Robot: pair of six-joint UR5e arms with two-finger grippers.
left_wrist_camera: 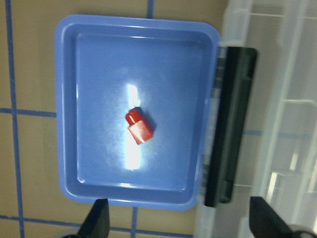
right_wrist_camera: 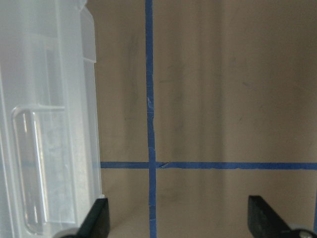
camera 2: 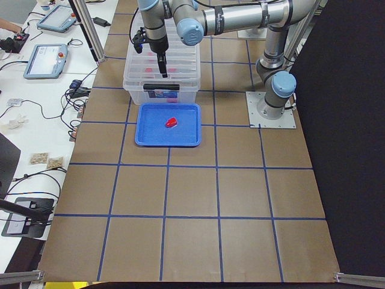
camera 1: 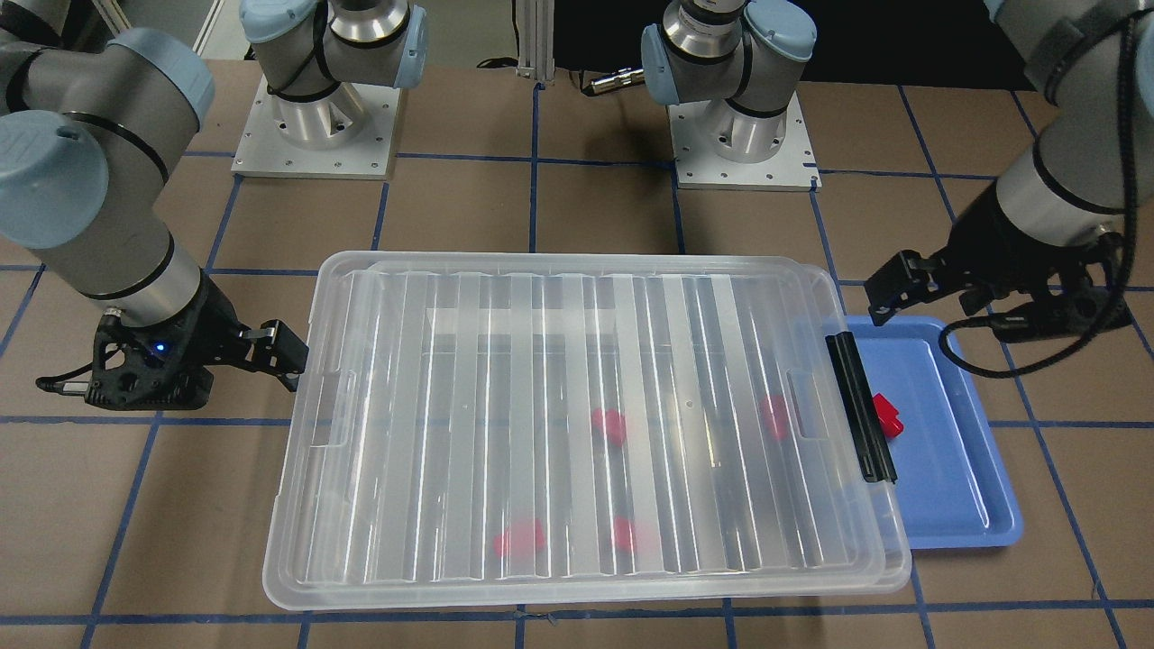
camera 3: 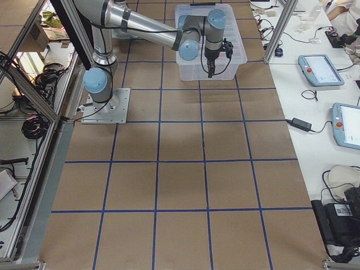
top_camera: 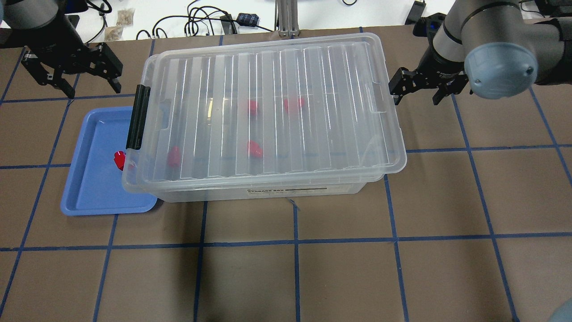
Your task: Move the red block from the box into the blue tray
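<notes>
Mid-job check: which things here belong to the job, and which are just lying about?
Job: red block in the blue tray; box, lid on, four red blocks inside; left end effector and right end effector, both open.
Lying about: cables; tablets.

The box (top_camera: 214, 192) is clear, translucent plastic, smooth and glossy. Its ribbed lid (camera 1: 469, 406) throws bright streaks of reflection. The latch bar (left_wrist_camera: 230, 124) is black plastic with a dull sheen. The blue tray (left_wrist_camera: 99, 74) is smooth plastic, shiny enough to carry a white patch of glare. The red block (left_wrist_camera: 139, 126) is glossy plastic. The table (top_camera: 339, 277) is matt brown, crossed by blue tape lines (top_camera: 348, 241).
</notes>
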